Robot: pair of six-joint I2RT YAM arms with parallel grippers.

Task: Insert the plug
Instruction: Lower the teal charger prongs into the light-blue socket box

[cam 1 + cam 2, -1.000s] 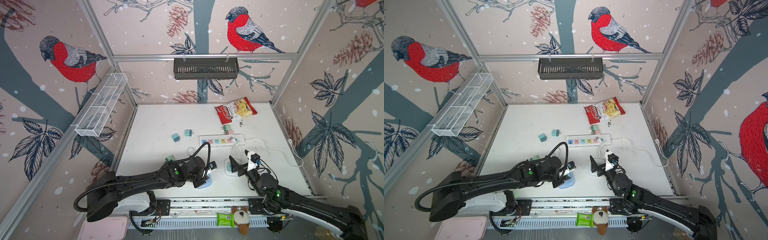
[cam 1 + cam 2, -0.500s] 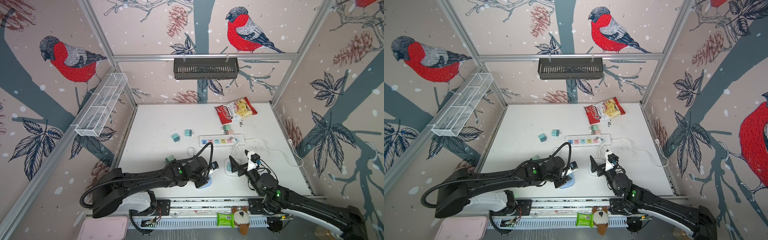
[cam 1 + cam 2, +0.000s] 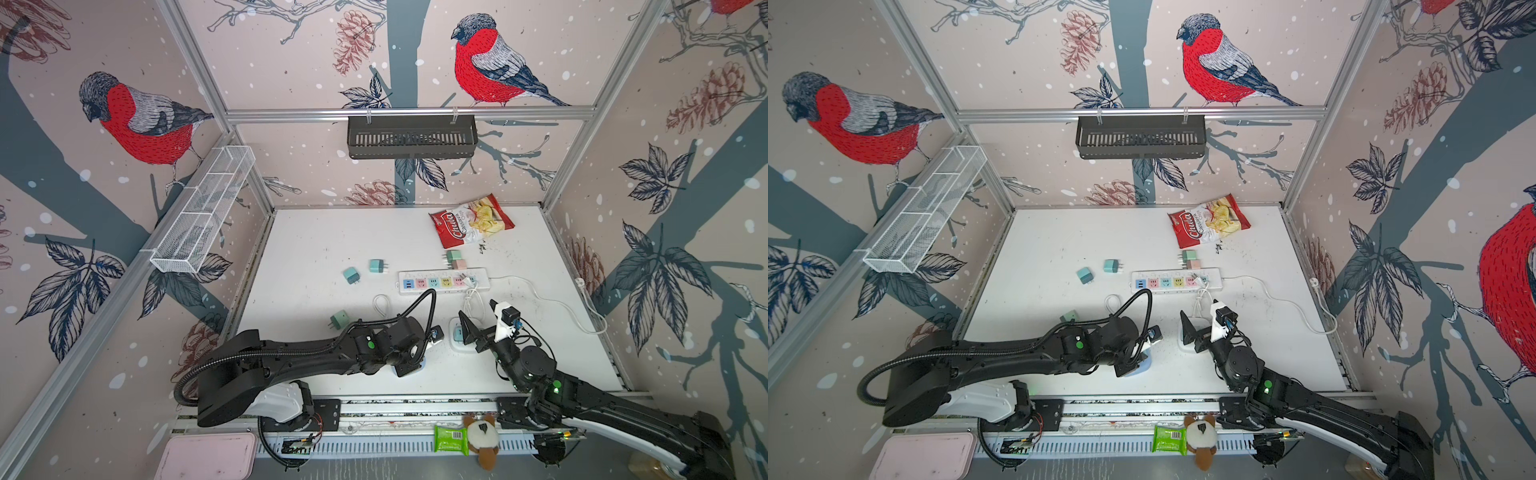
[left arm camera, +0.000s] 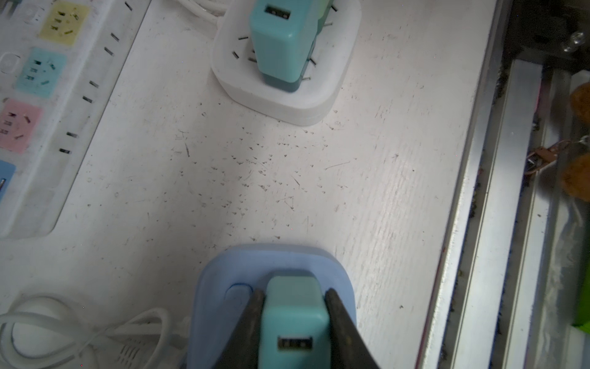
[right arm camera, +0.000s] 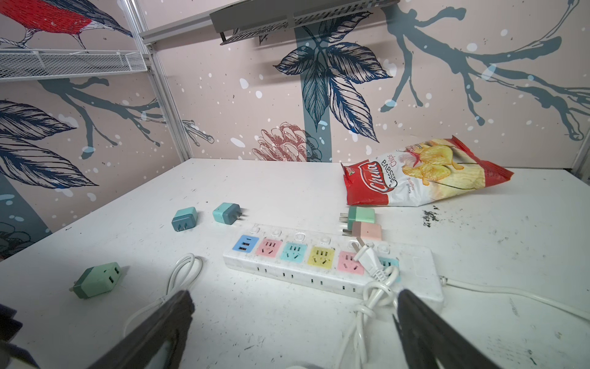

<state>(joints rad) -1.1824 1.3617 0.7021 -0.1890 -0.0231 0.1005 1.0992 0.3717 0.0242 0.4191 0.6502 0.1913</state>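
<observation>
At six o'clock on the table (image 3: pixel 332 232), your left gripper (image 4: pixel 294 292) clamped the teal plug (image 4: pixel 295 319), seemingly seated in the blue socket (image 4: pixel 220 287); release remained, right gripper (image 5: pixel 295 297) gaping empty.

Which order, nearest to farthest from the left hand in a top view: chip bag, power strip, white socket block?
1. White socket block, right beside the left hand.
2. Power strip, mid-table.
3. Chip bag, near the back wall.
</observation>
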